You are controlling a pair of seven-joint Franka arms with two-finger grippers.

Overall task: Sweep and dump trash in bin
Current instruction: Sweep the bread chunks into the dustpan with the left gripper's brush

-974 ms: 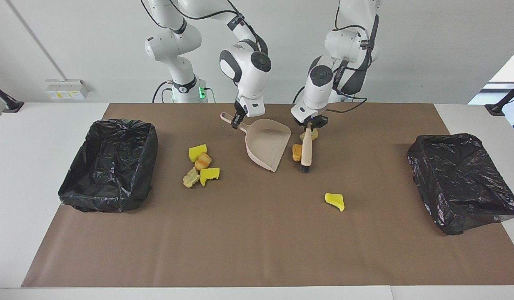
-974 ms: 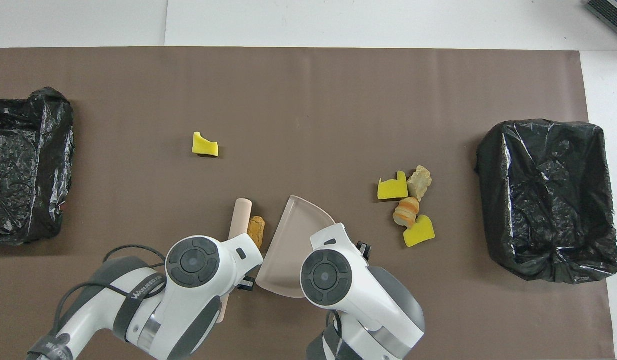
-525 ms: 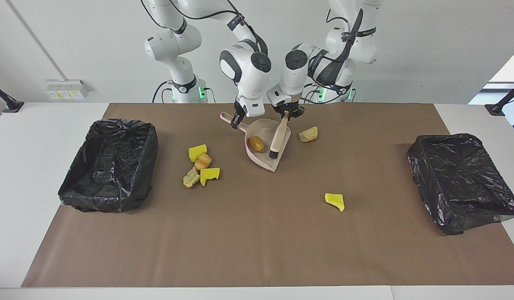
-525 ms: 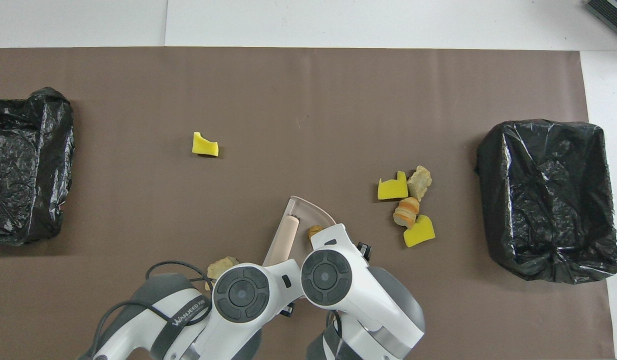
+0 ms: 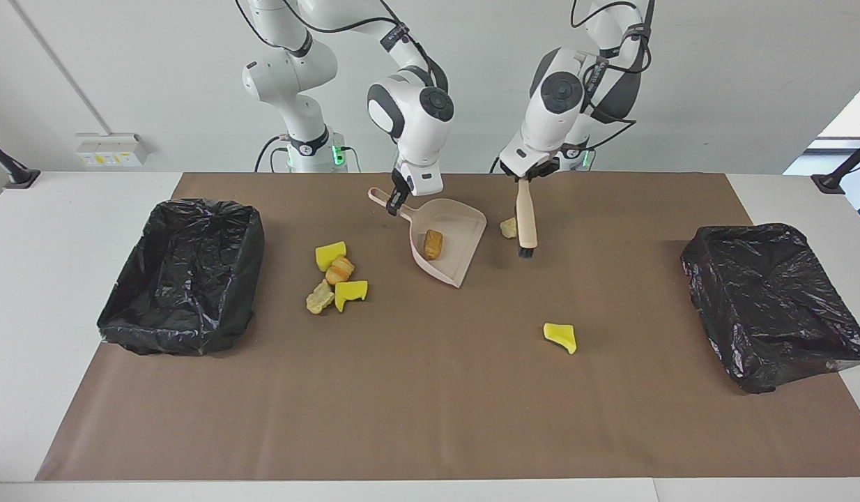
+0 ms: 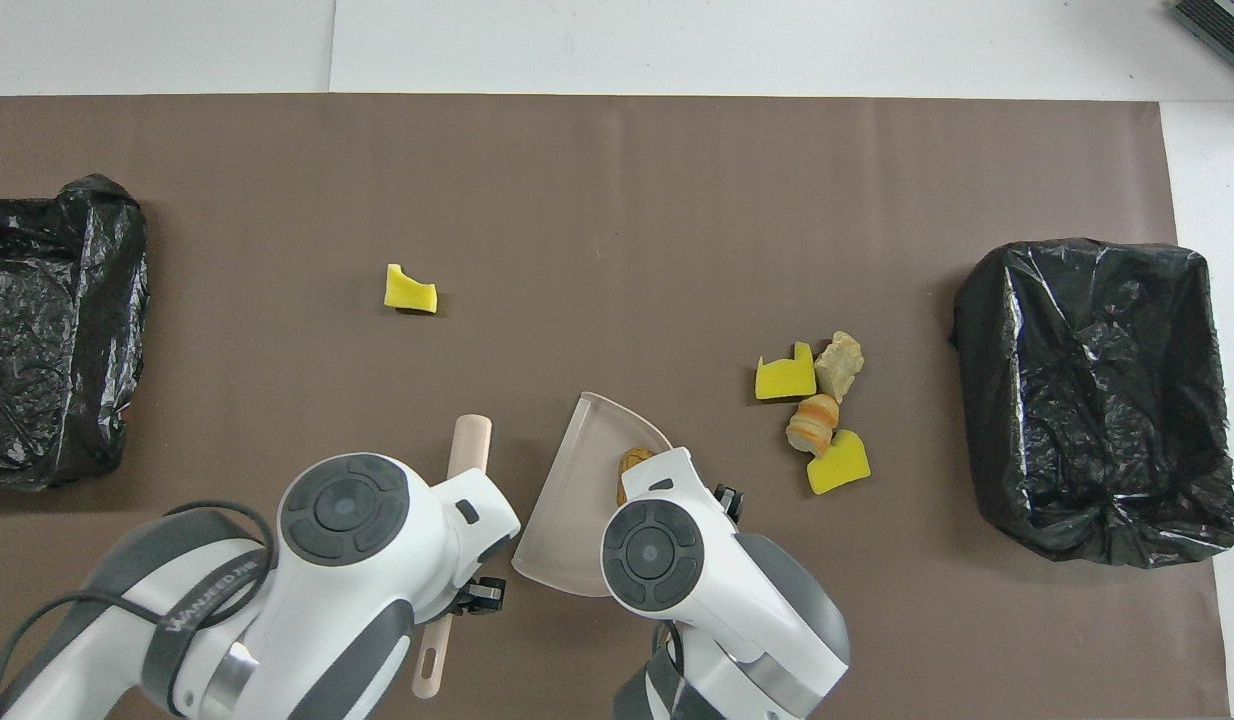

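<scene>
One chunk [image 5: 433, 244] lies in the dustpan [image 5: 465, 222] pinched by the right claw [image 5: 396, 202]; six pieces wait on the desk, one lump [image 5: 508, 227] beside the brush [image 5: 525, 216] the left claw [image 5: 524, 178] grips; bins empty

Layout: my dustpan [image 5: 447, 238] sits mid-table, between the bins.
One chunk [image 5: 433, 244] in it; four-piece cluster [image 5: 336, 277] toward my right arm's end.

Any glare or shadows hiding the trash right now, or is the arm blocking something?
Facing view: even light, soft shadows; glare only on the black bin liners; the brush half hides a pale lump. Overhead view: the left arm covers that lump, and the right arm covers part of the dustpan and its orange-brown chunk.
</scene>
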